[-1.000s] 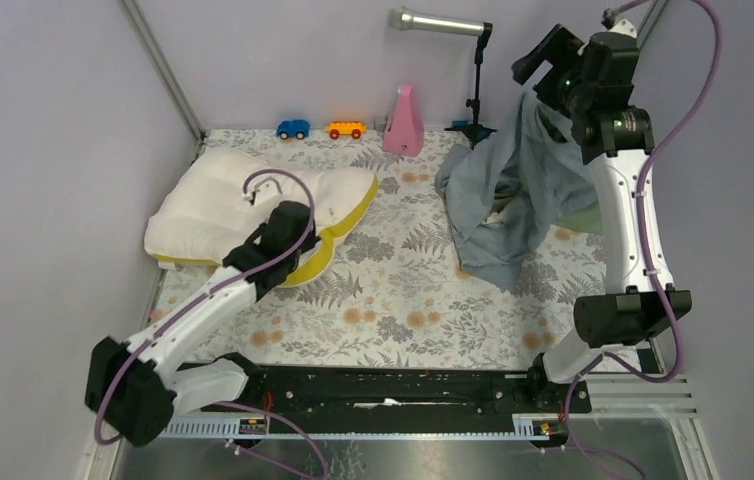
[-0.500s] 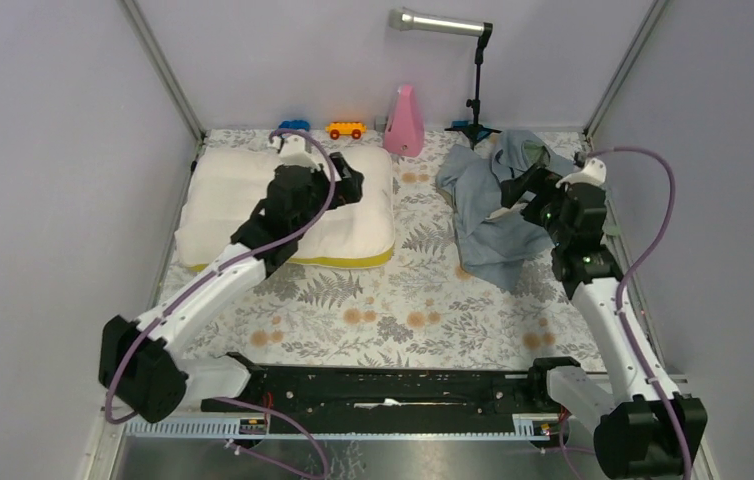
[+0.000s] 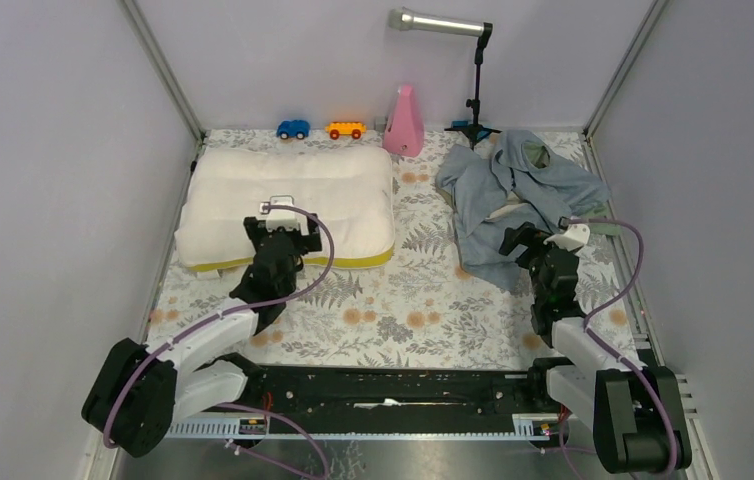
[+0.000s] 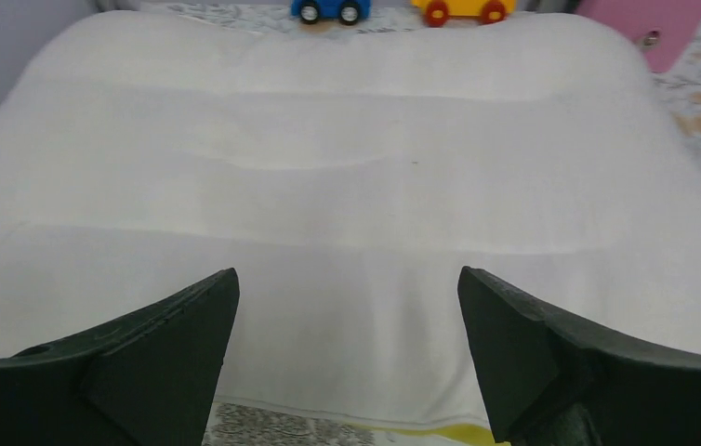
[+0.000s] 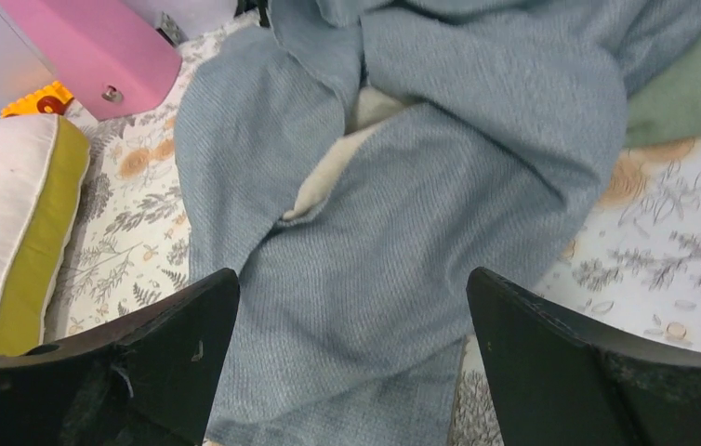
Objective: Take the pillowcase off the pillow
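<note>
Plump cream-white rectangular quilted pillow (image 3: 293, 195), yellow piping: far left, bare. Crumpled blue-grey fabric pillowcase (image 3: 513, 195): heaped far right, well apart from pillow. Left gripper (image 4: 347, 307): spread, empty, over pillow's near edge. Right gripper (image 5: 351, 307): spread, empty, above pillowcase.

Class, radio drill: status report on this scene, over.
Left claw and right claw open, empty. Pillowcase off, heaped right; pillow bare, left. Nothing blocking.

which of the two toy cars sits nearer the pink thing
The orange-yellow car, just left of the pink thing; the blue car stands farther left.
</note>
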`<state>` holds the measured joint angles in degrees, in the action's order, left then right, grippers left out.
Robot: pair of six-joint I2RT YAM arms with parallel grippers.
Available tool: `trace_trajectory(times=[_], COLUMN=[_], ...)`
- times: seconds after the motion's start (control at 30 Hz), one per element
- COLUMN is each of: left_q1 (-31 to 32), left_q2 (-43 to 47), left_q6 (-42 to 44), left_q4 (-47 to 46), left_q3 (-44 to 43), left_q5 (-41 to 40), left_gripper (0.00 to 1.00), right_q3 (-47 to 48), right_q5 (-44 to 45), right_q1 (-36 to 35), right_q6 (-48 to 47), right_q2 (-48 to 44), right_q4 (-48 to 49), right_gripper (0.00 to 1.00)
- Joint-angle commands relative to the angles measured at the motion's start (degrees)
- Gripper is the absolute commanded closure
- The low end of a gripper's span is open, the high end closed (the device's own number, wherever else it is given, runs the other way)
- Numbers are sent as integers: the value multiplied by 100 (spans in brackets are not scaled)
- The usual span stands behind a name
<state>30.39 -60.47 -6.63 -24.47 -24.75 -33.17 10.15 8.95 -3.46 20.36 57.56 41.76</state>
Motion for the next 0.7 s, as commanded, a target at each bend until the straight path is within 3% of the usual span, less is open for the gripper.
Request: trace_trajectory(times=[0.0,0.13,0.27,0.4,0.5,0.6,0.67], left_q1=[-386,-896,-1413,-1767,-2048,-2189,-2212], left_q2=[-63,-468,-968,-1232,-1532,-1773,-1964], left_q6=[1053,701,488,531,421,405,545], left_q4=[-1917,-2249,-2711,-3008,-3334,-3246,-3629], left_q3=[408,700,870,981,1049,900,958], left_q5=[-217,391,899,1219,1592,1822,1975], left_gripper=[1,1,1,1,2,2,3], right_q3=[423,161,349,157,513,617,878], right_q5=[-28,-48,172,431,244,338,258], right_q1=[-12,-14,-14,-14,-14,-14,-14], right_q6=[-986,-1718,-1933,-2001,-2221,-2256,-2244], right_q2=[85,776,1181,1623,1703,1910,1850], right_q4=[730,1593,1557,2697,2075,2202,1353], right_gripper=[0,0,0,0,0,0,0])
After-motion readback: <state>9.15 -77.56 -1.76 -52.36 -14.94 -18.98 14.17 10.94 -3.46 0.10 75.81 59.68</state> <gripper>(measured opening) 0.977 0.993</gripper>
